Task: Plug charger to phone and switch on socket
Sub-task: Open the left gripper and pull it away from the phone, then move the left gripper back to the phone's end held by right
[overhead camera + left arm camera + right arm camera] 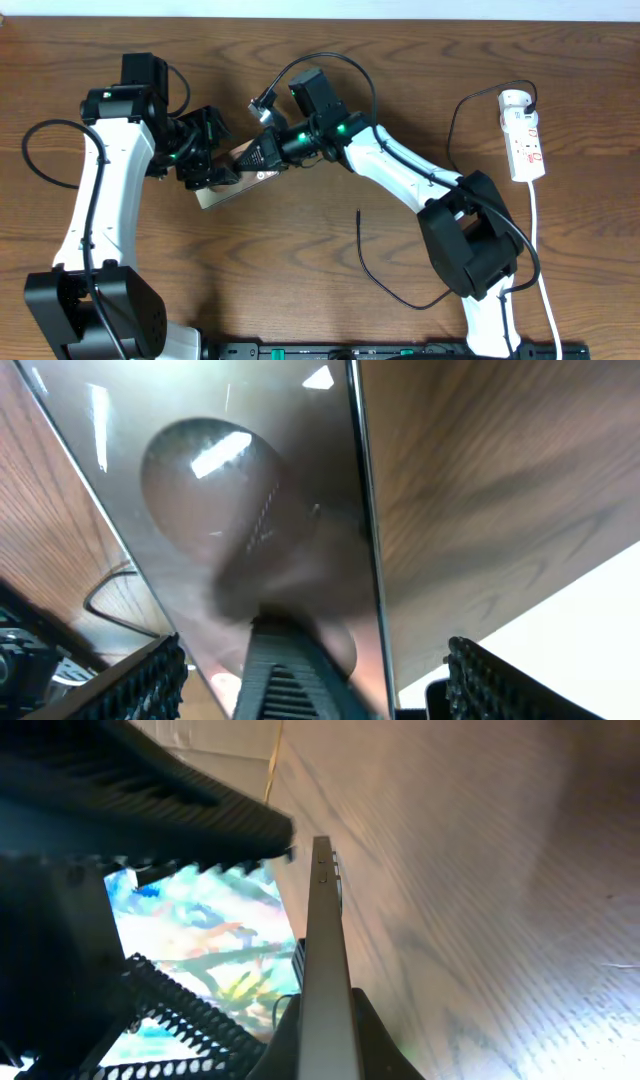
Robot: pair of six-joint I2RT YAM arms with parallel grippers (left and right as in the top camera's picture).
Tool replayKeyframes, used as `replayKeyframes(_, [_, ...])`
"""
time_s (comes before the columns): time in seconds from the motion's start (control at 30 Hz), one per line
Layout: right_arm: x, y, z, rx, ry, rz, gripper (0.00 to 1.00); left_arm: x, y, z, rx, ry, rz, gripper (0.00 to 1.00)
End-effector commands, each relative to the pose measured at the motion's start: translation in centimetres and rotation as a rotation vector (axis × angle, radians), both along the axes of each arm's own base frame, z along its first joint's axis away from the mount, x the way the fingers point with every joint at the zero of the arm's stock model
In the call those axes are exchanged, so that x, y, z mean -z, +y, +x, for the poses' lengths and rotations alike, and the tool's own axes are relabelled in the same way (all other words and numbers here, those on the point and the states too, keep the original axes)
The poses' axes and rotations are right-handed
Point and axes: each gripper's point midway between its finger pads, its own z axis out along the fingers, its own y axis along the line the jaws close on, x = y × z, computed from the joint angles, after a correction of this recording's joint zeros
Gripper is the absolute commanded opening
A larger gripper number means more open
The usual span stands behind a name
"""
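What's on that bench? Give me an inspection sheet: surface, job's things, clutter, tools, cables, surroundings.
Surface: brown wooden table.
Job's things: phone between the two tools; socket on the right side; charger lying loose, tip not in phone.
Clutter: nothing seen.
Tools: left tool open, at the phone; right tool shut on phone.
Cables: charger's far end seems to reach the socket; white cord trails to near edge.
Surroundings: black rail along near edge.
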Motion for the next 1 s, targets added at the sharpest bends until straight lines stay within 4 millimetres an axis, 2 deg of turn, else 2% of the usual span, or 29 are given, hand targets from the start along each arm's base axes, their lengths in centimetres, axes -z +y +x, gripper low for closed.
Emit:
replayKeyframes(0.0, [-1.8,-0.8,1.6,0.017,-0.047,0.038,0.01,-0.4,-0.1,0.0,0.062,-0.041,-0.055,0.83])
replayKeyframes(0.1, [-1.6,-1.7,2.9,0.058,-0.054,0.025,0.01,-1.1,-0.2,0.2,0.121,-0.098,-0.102,0.85])
replayKeyframes(0.33, [-1.2,-5.6,7.6,0.216,-0.024,-0.013,0.01,-3.0,-1.0,1.1,0.362,-0.357,-0.172,0.87])
replayKeyframes(0.5, [-0.8,-9.1,11.3,0.413,0.16,-0.055,0.01,-3.6,-1.0,2.3,0.512,-0.536,-0.122,0.87])
replayKeyframes(0.63, [-0.8,-11.0,12.8,0.55,0.413,-0.063,0.01,-4.1,-0.7,4.0,0.58,-0.665,-0.058,0.87])
replayKeyframes(0.7, [-0.9,-11.4,13.2,0.616,0.565,-0.066,0.01,-4.2,-0.4,5.0,0.594,-0.707,-0.008,0.87])
replayKeyframes(0.77, [-1.5,-11.2,13.8,0.653,0.643,-0.041,0.01,-4.4,-0.3,6.1,0.605,-0.749,0.037,0.87])
replayKeyframes(0.97, [-5.3,-8.8,15.0,0.681,0.712,0.102,0.01,-5.6,-1.4,8.8,0.589,-0.842,0.106,0.87])
